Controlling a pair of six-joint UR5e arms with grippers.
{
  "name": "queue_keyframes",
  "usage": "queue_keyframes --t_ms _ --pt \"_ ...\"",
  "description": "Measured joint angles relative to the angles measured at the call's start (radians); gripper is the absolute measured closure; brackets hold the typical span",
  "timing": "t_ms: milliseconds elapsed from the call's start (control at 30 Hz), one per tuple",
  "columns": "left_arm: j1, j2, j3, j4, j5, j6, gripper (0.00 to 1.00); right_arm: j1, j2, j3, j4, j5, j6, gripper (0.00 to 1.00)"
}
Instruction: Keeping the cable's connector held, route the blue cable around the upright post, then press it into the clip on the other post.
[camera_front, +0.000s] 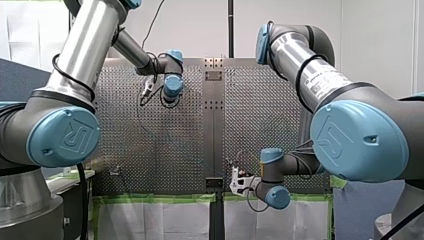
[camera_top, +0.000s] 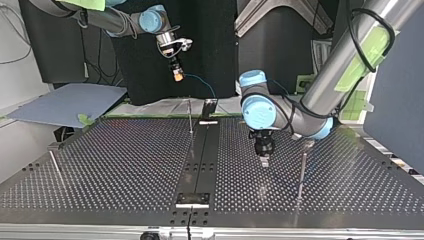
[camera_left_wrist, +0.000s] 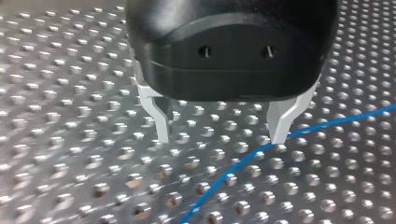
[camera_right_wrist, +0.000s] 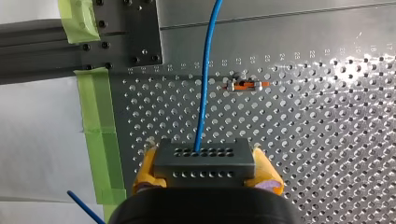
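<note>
Blue cable (camera_right_wrist: 204, 84) comes straight out of the grey connector (camera_right_wrist: 204, 161), which my right gripper (camera_right_wrist: 205, 171) holds. Its yellow pads (camera_right_wrist: 145, 170) are clamped on the block's two sides. In the top view this gripper (camera_top: 177, 76) hangs well above the table's far edge, left of ctr. The cable (camera_top: 202, 82) leaves it sideways and drops toward the ctr rail.

Further along, the cable (camera_left_wrist: 243, 161) lies on the perforated table (camera_left_wrist: 70, 116) in the left wrist view. It passes the tip of one finger, then curves on across the holes ahead of the gap; can't tell if it touches that finger. My left gripper (camera_left_wrist: 222, 133) is black w/ metal fingers (camera_left_wrist: 160, 119), spread wide. In the top view it (camera_top: 263, 159) sits low over the table, right of ctr, tips nearly at the surface.

Posts, top view: one thin upright post (camera_top: 302, 170) near my left gripper, a second (camera_top: 190, 112) by the ctr rail toward the far edge, a third (camera_top: 55, 167) leaning at the left edge. Which one carries the clip – can't tell.

In the right wrist view a small orange-and-metal piece (camera_right_wrist: 245, 85) sits on the table beside the cable's line, and green tape (camera_right_wrist: 95, 121) runs along the table edge.
</note>
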Motion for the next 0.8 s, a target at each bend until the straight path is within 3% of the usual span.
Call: queue_keyframes --t_ms 200,600,800 --pt "-0.004 -0.052 0.007 0.016 -0.018 0.056 0.00 0.001 0.000 0.000 0.001 0.000 0.000 1.00" --pt "0.000 -0.065 0.007 0.100 -0.050 0.166 0.00 0.001 0.000 0.000 0.000 0.000 0.001 1.00" --pt "-0.005 -0.104 0.007 0.106 -0.073 0.229 0.00 0.002 0.000 0.000 0.001 0.000 0.000 1.00"
